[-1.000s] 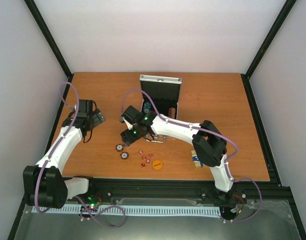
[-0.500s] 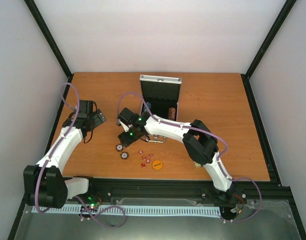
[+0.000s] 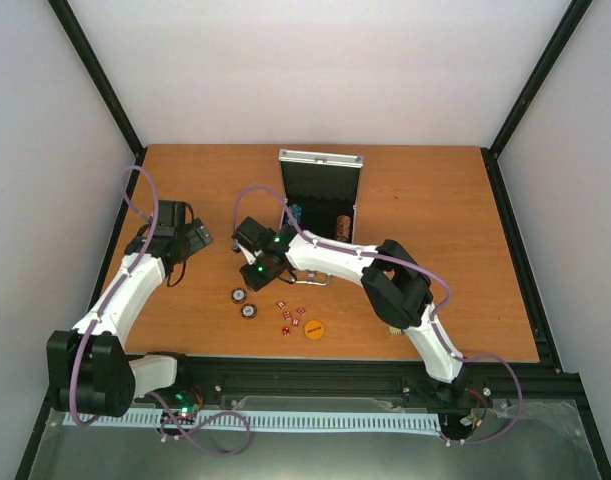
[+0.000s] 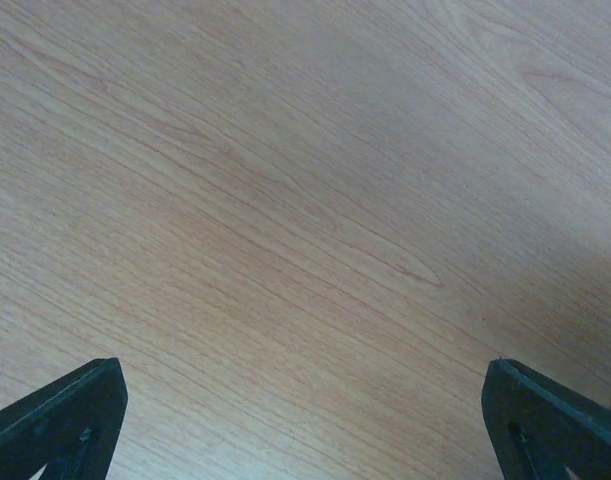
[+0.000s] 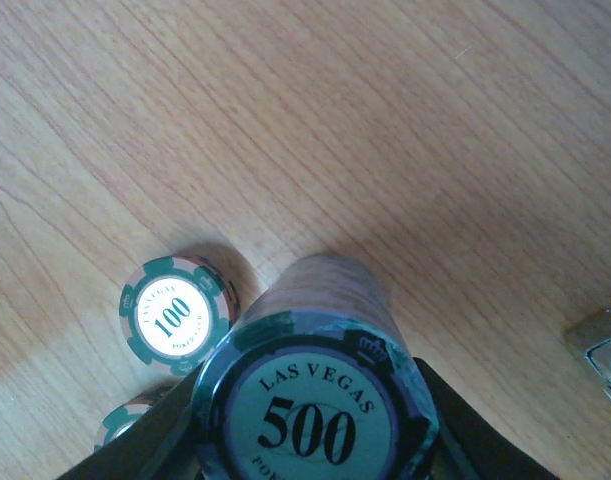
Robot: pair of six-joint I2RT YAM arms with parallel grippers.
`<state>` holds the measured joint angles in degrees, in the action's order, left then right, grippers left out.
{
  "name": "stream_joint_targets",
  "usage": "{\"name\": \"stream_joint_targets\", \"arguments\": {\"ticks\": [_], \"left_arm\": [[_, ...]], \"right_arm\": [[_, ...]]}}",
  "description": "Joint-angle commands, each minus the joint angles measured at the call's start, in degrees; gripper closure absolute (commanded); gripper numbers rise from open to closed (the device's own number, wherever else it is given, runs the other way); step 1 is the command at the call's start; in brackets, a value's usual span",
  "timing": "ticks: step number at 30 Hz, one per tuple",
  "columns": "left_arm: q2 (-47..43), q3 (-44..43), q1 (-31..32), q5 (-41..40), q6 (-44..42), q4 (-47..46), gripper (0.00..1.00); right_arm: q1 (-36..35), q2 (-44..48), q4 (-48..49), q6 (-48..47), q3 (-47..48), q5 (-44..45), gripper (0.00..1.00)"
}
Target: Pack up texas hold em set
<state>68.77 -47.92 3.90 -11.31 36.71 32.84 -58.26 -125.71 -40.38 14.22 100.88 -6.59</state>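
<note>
We count two loose chips (image 5: 175, 315) and one orange disc (image 3: 314, 328) on the surface (image 3: 435, 200). Only the wrist view shows our right hand (image 5: 315, 430) clamping a chip stack (image 5: 320, 390); the left hand (image 4: 303, 400) gapes wide, empty.

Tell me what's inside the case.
A brown chip stack at its right and something teal at left show in the case; the right arm covers the near part.

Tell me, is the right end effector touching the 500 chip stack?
Touching. The right wrist view shows the 500 chip stack clamped between both fingers of the right end effector.
</note>
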Motion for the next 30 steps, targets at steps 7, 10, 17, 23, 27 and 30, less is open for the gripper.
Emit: {"name": "stream_joint_targets", "arguments": {"ticks": [7,10,17,23,27,30], "left_arm": [[-0.83,-0.02,-0.29,0.81,0.64,-1.41,0.0],[-0.79,0.1,-0.36,0.72,0.64,-1.47,0.0],[-0.42,0.53,-0.36,1.15,0.82,-1.88,0.0],[-0.4,1.01,-0.33,1.83,1.03,-2.48,0.0],[-0.31,1.25,-0.3,3.07,1.34,-3.14,0.0],[-0.39,1.42,-0.31,3.48,1.43,-3.48,0.0]], "right_arm": [[-0.59,3.82,1.71,-0.31,-3.06,6.96,0.96],[-0.54,9.77,5.24,0.13,-8.01,12.15,0.97],[-0.45,22.53,10.53,1.61,-18.29,21.41,0.97],[-0.48,32.79,13.16,3.02,-26.81,29.82,0.97],[-0.07,35.62,14.08,2.73,-32.15,40.16,0.97],[0.68,36.1,17.54,1.47,-36.11,45.4,0.97]]}}
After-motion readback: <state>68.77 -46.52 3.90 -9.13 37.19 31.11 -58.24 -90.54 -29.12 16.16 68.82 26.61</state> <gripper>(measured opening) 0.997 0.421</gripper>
